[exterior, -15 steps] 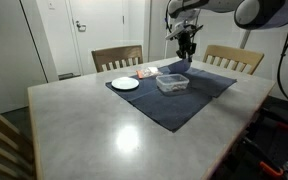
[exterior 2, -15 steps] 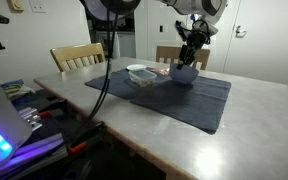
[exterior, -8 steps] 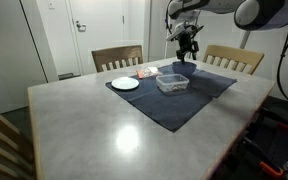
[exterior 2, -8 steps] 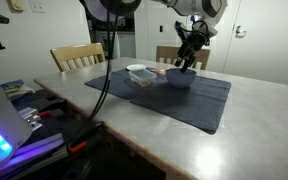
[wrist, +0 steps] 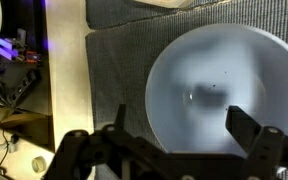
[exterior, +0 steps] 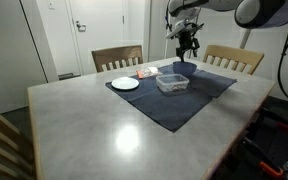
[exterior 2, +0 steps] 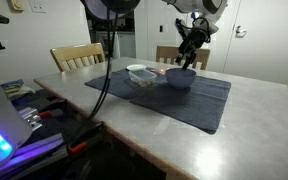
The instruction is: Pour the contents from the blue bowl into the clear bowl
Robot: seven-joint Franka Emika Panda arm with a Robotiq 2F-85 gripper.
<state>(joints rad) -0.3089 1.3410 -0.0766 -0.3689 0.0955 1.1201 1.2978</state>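
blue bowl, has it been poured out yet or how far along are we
Looks mostly done: in the wrist view the blue bowl stands upright on the dark mat and looks empty bar a speck or two. In hand: nothing, the gripper hangs open above it. Left: probably only pulling away. What lies in the clear bowl is too small to tell.

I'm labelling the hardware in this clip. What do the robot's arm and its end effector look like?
The arm is made of smooth, rounded links in white and grey. The end effector is black. In the wrist view it shows two slim black fingers mounted on hinged linkages. No markings are legible, and black cables can be seen hanging along the arm.
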